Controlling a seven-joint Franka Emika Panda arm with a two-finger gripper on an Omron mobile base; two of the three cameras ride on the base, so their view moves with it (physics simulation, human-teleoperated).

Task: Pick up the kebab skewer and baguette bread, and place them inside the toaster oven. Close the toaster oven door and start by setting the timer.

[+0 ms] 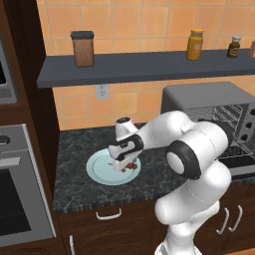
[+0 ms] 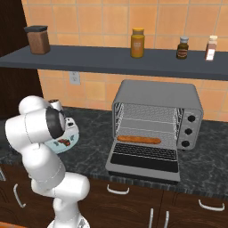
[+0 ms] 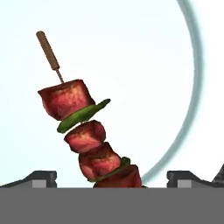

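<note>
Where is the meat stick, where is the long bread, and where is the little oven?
kebab skewer [image 3: 85, 136]: hand view, on a middle meat chunk.
baguette bread [image 2: 138, 140]: right base view, middle of the loaf, on the oven's lower rack.
toaster oven [image 2: 156, 94]: right base view, its grey top.

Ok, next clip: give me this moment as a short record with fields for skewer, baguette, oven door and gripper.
kebab skewer: lying on the pale blue plate, not gripped
baguette bread: already on the lower rack inside the toaster oven
toaster oven door: open, folded down flat
gripper: open, low over the plate, fingertips either side of the skewer's lower end
remaining: skewer into oven, close door, set timer
</note>
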